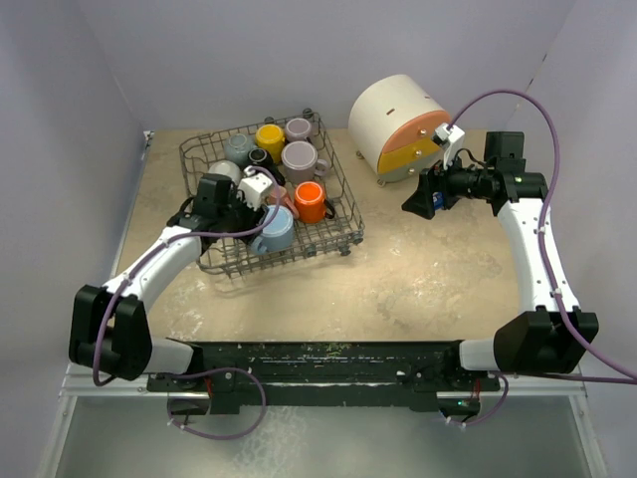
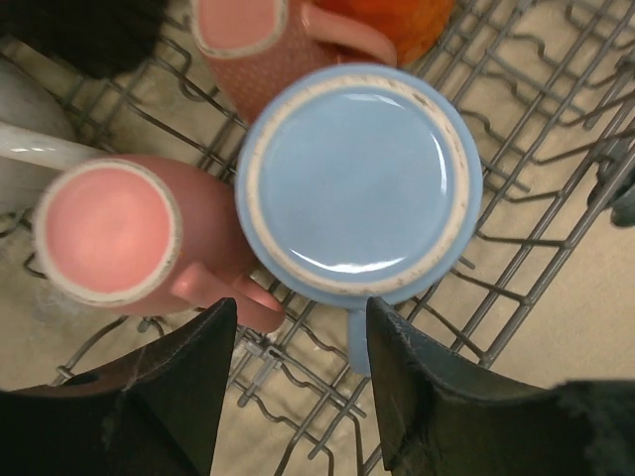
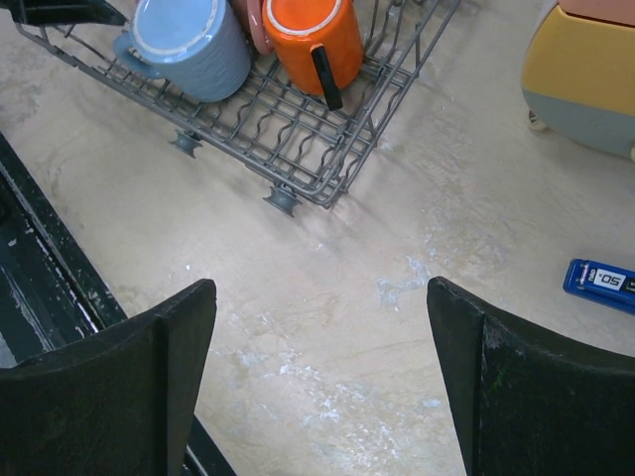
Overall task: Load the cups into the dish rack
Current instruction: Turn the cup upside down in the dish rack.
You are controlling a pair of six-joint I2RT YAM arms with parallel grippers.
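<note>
The grey wire dish rack (image 1: 347, 215) stands at the table's back left and holds several cups: yellow (image 1: 270, 136), mauve (image 1: 302, 157), grey (image 1: 239, 149), orange (image 1: 311, 201) and light blue (image 1: 276, 233). In the left wrist view the light blue cup (image 2: 359, 178) sits upside down on the rack wires (image 2: 526, 238), beside a pink cup (image 2: 109, 233). My left gripper (image 2: 303, 317) is open just over it. The cup's handle (image 2: 357, 342) lies between the fingers, close to the right one, unpinched. My right gripper (image 3: 322, 297) hangs open over bare table, right of the rack (image 3: 327, 149).
A big white cylinder with orange and yellow fronts (image 1: 398, 124) stands at the back right, behind my right arm. A small blue cylinder (image 3: 600, 283) lies on the table near it. The black mounting rail (image 1: 318, 363) runs along the near edge.
</note>
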